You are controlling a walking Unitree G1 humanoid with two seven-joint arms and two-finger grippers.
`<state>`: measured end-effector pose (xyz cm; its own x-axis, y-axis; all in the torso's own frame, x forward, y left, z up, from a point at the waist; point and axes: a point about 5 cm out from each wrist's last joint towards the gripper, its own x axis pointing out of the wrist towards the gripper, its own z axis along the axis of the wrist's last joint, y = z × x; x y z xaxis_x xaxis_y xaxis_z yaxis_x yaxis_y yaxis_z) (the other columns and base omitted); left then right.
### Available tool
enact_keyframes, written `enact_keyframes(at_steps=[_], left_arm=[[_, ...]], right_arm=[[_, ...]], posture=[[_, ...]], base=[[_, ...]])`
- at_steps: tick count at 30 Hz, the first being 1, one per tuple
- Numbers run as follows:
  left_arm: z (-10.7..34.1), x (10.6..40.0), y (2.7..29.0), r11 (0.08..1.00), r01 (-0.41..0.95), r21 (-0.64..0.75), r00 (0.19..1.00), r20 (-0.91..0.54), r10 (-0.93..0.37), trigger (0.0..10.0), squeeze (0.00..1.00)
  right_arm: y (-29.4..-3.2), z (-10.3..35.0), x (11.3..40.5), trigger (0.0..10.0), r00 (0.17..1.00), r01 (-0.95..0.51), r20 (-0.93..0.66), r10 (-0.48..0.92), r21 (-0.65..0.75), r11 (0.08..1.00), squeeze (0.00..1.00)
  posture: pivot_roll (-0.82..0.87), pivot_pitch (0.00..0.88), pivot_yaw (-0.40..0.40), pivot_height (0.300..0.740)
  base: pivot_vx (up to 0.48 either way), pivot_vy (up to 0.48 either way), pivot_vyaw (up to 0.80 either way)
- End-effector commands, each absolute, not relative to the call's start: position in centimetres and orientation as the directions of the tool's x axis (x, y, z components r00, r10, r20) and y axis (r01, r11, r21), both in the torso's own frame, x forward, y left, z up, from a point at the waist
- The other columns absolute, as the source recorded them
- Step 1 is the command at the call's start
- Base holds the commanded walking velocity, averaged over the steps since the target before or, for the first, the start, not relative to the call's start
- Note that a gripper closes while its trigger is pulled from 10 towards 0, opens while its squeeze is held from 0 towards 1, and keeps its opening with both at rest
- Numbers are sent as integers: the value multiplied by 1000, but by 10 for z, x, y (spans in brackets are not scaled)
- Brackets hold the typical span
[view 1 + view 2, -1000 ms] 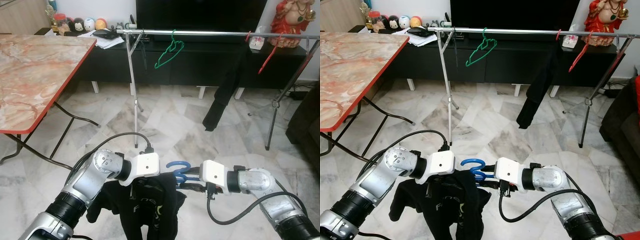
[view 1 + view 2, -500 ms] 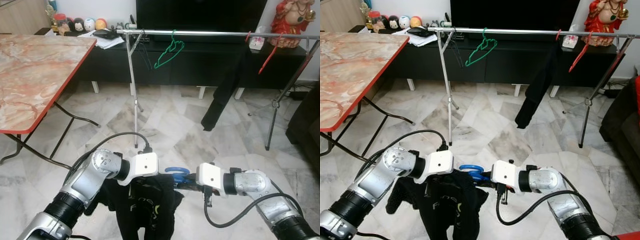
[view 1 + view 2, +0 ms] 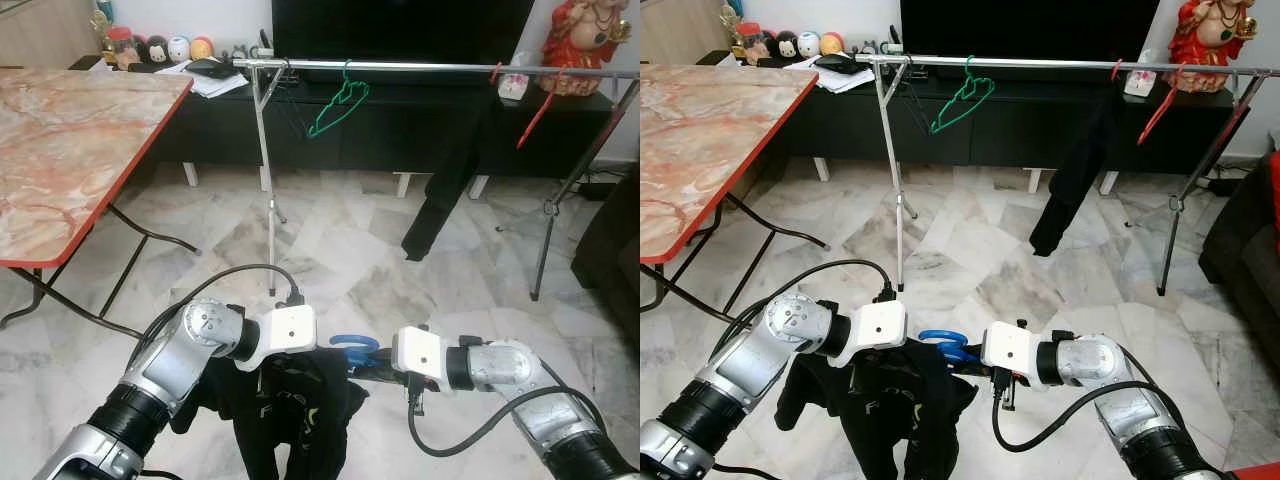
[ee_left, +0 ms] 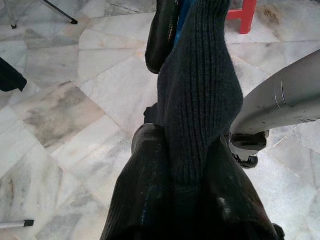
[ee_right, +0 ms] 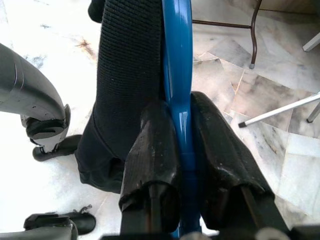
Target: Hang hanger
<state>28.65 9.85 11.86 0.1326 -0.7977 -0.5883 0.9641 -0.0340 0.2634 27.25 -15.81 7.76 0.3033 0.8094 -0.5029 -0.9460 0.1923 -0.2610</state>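
— What is the robot holding, low in the middle of the frame?

— A smooth blue hanger (image 3: 352,346) with a floppy black knitted garment (image 3: 290,410) draped on it. The right pincer (image 5: 186,150) is squeezed tight on the blue bar. The left pincer (image 4: 182,150) is clamped on the ribbed cloth over the hanger.

— Where would it hang?

— A shiny metal rail (image 3: 420,67) runs across the top of the frame, well apart. A thin green hanger (image 3: 335,105) and a red hanger (image 3: 535,110) dangle there. The floor (image 3: 340,240) is glossy marble. A pinkish stone table (image 3: 70,140) sits upper left.
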Motion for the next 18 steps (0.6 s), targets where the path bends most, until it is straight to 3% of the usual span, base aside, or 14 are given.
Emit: enact_keyframes(at_steps=[1, 13, 14, 18], left_arm=[[129, 286, 92, -50, 955, 292, 126, -553, -824, 10000, 0], [129, 286, 92, -50, 955, 292, 125, -552, -825, 10000, 0], [131, 287, 92, -49, 953, 298, 128, -546, -828, 10000, 1000], [133, 289, 92, -42, 951, 307, 136, -533, -835, 10000, 1000]], right_arm=[[-161, 79, 276, 0, 330, -939, -505, 798, -267, 219, 0], [-162, 78, 275, 0, 330, -939, -507, 796, -267, 219, 0], [-161, 77, 276, 0, 337, -937, -505, 795, -266, 228, 0], [-159, 75, 277, 0, 353, -932, -494, 795, -261, 251, 0]], posture=[[-68, 0, -65, 740], [-68, 0, -65, 740], [-70, 0, -62, 740], [-66, 0, -60, 740]], base=[[0, 0, 0], [0, 0, 0], [0, 0, 0], [0, 0, 0]])
